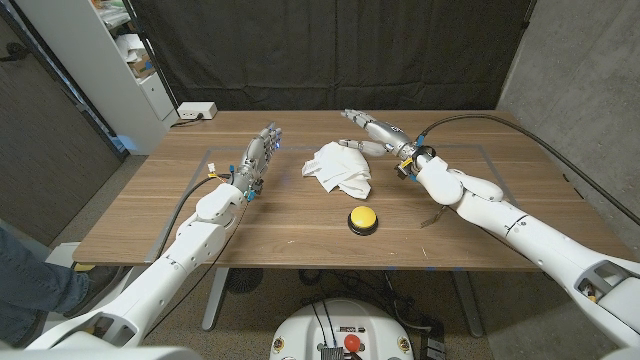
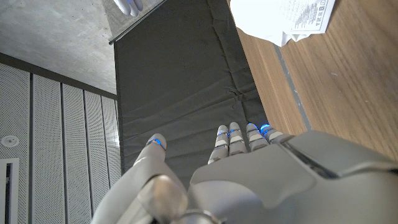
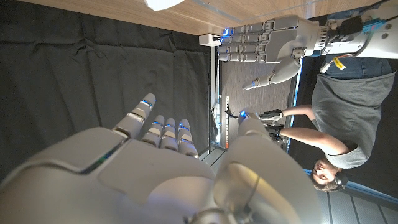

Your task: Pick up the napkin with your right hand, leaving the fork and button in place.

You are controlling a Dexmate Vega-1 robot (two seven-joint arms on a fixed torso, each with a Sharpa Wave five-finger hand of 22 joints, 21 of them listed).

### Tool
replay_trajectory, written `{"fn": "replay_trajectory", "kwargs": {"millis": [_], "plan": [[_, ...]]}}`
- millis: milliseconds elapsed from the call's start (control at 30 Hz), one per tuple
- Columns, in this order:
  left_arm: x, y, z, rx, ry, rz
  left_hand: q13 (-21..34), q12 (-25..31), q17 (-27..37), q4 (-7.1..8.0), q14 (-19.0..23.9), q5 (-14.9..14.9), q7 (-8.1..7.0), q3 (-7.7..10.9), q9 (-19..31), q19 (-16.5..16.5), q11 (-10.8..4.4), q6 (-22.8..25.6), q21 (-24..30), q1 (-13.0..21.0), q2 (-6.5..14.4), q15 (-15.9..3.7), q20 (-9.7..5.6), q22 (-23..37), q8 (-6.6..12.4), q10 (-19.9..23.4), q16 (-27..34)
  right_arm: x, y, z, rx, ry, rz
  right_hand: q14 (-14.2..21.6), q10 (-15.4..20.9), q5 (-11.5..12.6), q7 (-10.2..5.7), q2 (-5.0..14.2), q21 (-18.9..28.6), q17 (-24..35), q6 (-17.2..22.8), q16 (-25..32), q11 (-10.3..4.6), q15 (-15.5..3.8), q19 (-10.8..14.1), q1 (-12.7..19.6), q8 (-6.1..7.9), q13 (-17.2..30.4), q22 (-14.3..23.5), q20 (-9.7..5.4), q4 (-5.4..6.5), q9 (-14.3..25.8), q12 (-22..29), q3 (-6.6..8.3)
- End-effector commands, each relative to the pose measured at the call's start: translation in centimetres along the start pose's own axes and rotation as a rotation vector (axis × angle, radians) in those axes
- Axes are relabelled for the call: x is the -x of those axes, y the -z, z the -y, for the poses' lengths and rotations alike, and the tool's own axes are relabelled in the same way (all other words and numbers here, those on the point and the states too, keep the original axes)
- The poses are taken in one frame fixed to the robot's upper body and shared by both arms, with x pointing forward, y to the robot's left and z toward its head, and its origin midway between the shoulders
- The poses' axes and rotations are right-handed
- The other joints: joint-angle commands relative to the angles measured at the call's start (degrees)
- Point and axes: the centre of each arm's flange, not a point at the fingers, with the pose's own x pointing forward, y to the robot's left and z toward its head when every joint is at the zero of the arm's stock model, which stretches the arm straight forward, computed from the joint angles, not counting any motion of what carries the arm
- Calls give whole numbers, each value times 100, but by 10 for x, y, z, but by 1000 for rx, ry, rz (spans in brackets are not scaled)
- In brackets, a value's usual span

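Note:
A crumpled white napkin (image 1: 338,169) lies at the middle of the wooden table (image 1: 150,215); it also shows as the napkin (image 2: 280,15) in the left wrist view. A yellow button (image 1: 363,219) on a black base sits just in front of it. My right hand (image 1: 376,133) hovers behind and to the right of the napkin, fingers stretched out and apart, holding nothing; the right hand (image 3: 168,162) looks the same in its wrist view. My left hand (image 1: 258,160) is to the left of the napkin, fingers straight, empty. A thin dark object (image 1: 432,217) lies by my right forearm, too small to name.
A white box (image 1: 197,111) sits at the table's back left corner. Shelves (image 1: 125,60) stand beyond the left edge, and a black curtain hangs behind. A person (image 3: 351,118) stands past the table in the right wrist view, and a jeans-clad leg (image 1: 30,280) is at the front left.

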Motion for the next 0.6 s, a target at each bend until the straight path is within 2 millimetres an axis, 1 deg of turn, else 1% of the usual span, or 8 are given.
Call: {"fn": "replay_trajectory", "kwargs": {"millis": [33, 600], "plan": [[-4, 2, 1, -1, 4, -4, 32, 17, 15, -43, -40, -15, 8, 3, 32, -24, 10, 19, 34, 1, 51, -2, 24, 21, -13, 11, -17, -8, 1, -2, 51, -19, 1, -27, 6, -19, 19, 59, 14, 11, -9, -15, -21, -14, -9, 30, 16, 10, 26, 5, -36, 15, 22, -3], [-9, 1, 0, -1, 4, -6, 33, 13, 15, -56, -43, -15, 7, -7, 32, -43, 12, 16, 30, 2, 59, -10, 50, 22, -16, 6, -15, -24, 5, -8, 92, -45, 1, -46, -37, -23, 10, 50, 24, -5, -49, -13, -23, -26, -30, 68, 21, 8, 26, 3, -66, 15, 22, -9]]}}
